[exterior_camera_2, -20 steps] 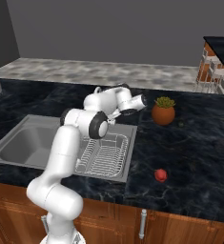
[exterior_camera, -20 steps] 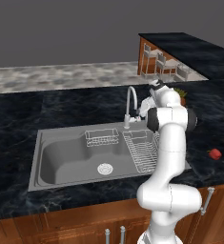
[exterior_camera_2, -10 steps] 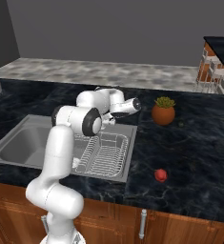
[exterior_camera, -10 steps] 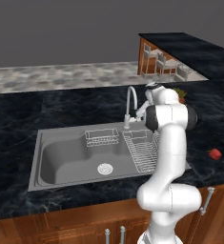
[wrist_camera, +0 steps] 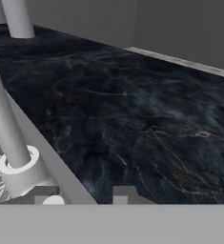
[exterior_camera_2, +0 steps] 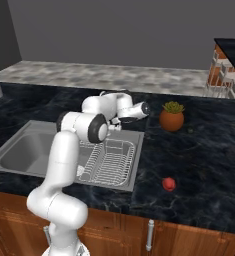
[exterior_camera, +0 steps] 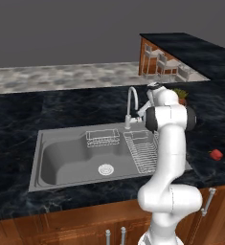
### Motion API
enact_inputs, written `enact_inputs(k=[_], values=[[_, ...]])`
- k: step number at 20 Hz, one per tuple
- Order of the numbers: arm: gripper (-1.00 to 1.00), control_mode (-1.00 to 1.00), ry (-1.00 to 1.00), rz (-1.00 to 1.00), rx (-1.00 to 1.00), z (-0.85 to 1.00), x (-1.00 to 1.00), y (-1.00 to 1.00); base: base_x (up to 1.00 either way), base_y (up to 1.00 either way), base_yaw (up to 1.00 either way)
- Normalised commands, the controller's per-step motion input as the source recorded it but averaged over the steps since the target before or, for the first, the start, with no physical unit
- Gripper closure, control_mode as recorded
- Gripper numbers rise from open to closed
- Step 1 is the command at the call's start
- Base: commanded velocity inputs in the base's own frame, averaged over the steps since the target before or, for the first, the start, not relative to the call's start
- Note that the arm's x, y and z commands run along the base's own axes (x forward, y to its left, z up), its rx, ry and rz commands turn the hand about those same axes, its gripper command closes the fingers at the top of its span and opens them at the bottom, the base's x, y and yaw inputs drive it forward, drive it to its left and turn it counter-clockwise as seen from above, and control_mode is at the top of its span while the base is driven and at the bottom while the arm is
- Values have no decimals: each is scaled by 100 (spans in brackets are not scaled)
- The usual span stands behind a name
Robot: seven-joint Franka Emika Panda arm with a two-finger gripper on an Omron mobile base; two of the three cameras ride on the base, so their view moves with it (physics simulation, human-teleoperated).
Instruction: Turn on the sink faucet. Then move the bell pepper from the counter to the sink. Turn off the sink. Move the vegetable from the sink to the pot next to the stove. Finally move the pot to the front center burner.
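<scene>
I have the claw open with nothing in it, sitting low at the back of the sink just beside the base of the curved grey metal faucet, whose stem rises right next to my fingertips. Below the claw lies the grey steel sink basin with its wire dish rack. The small red bell pepper rests on the dark marbled surface, well apart from the claw, in front of the potted green plant in a terracotta pot.
</scene>
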Motion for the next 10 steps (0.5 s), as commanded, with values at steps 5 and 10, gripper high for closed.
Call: enact_inputs(k=[5,10], values=[[100,-100,0,-1,0,-51,1,-58,0,0,0],[100,-100,0,-4,0,-65,0,-66,0,0,0]])
